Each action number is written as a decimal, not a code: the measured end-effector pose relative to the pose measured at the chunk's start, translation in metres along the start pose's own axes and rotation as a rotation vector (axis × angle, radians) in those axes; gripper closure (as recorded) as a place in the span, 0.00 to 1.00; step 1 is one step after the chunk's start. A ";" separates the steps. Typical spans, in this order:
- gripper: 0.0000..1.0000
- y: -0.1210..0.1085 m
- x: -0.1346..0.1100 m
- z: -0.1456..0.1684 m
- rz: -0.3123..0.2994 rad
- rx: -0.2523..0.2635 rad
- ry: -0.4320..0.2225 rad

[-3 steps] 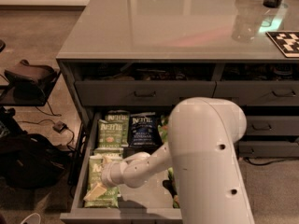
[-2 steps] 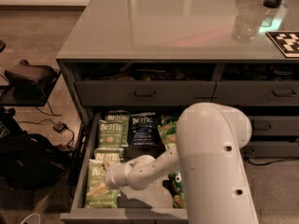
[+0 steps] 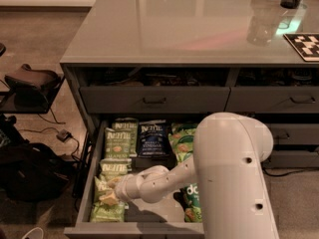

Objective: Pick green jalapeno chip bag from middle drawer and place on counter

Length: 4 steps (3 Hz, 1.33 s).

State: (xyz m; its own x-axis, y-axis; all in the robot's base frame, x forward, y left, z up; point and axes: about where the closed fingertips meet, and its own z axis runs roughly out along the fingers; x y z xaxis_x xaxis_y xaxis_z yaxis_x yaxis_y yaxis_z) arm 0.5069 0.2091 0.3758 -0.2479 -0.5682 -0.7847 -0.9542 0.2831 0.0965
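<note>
The middle drawer (image 3: 84, 203) is pulled open. Green jalapeno chip bags lie in its left column: one at the back (image 3: 119, 139), one in the middle (image 3: 113, 169), one at the front (image 3: 105, 209). My gripper (image 3: 113, 189) reaches in from the right, low over the left column between the middle and front green bags. Its tip shows beyond my white forearm and wrist. A blue chip bag (image 3: 152, 139) lies in the centre back.
More green bags (image 3: 182, 142) lie at the drawer's right, and another bag (image 3: 192, 205) lies near the front under my arm. The grey counter (image 3: 174, 29) above holds a glass (image 3: 261, 26) and a checker tag (image 3: 304, 46). Dark bags and cables lie on the floor at left (image 3: 30, 173).
My arm's large white body has shifted to the right and lower. The wrist has settled slightly deeper over the front-left green bags.
</note>
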 end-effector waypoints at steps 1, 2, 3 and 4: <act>0.89 -0.009 0.007 -0.009 0.008 0.018 0.004; 1.00 -0.003 -0.020 -0.039 -0.068 0.027 -0.033; 1.00 0.014 -0.075 -0.095 -0.152 0.046 -0.118; 1.00 0.028 -0.128 -0.149 -0.247 0.073 -0.193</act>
State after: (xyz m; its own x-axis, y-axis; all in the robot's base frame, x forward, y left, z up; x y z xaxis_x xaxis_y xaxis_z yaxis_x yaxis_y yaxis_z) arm 0.4869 0.1744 0.5698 0.0324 -0.4715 -0.8813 -0.9653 0.2139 -0.1499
